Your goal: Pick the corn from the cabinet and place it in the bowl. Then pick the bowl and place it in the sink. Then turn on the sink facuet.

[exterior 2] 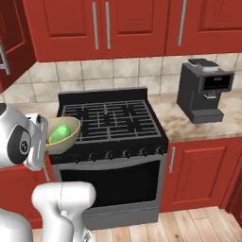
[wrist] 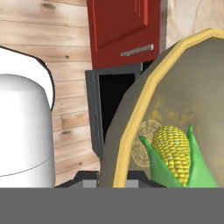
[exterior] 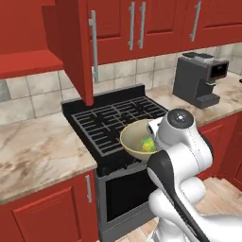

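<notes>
Kitchen range (exterior: 118, 120) behind; gripper's closed on the bowl's rim; bowl (exterior: 134, 142) carried with corn (exterior: 149, 144); keep it level toward sink.

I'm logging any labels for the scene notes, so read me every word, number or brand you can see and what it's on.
None can be read in these pictures.
The coffee machine has a dark display panel, too blurred to show any characters.
The stove, the bowl and the corn carry no lettering.
</notes>
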### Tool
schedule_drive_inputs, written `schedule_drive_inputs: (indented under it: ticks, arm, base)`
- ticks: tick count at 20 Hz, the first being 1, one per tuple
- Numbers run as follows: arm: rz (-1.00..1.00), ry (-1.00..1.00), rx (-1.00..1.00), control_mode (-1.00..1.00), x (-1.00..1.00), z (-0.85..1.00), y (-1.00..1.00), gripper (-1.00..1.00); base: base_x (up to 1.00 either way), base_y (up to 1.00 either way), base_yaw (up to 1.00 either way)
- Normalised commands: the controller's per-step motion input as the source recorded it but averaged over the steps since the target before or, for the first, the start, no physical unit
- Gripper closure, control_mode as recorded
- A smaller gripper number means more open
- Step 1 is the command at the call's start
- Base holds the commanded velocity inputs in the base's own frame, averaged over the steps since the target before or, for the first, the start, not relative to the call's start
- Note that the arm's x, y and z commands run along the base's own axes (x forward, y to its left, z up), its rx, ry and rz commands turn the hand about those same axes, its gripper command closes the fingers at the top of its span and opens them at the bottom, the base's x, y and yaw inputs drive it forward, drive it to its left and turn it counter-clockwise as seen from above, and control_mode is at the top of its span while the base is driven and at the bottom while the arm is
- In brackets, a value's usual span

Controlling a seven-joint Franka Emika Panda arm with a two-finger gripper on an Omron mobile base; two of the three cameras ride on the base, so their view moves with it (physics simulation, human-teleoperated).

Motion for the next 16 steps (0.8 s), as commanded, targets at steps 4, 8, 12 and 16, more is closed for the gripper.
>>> schedule_drive_inputs:
  ticks: [4,8,12,16]
  arm:
    - [0.0,0.0,0.0,1.0,0.0,0.0,0.0,1.0]
    - [0.0,0.0,0.0,1.0,0.0,0.0,0.0,1.0]
    - [0.0,0.0,0.0,1.0,0.0,0.0,0.0,1.0]
    - [0.0,0.0,0.0,1.0,0.0,0.0,0.0,1.0]
  base:
    - [-0.22,-0.35,-0.46]
    - [-0.13,-0.38,-0.47]
    - [-0.09,-0.43,-0.46]
    - [-0.03,-0.42,-0.44]
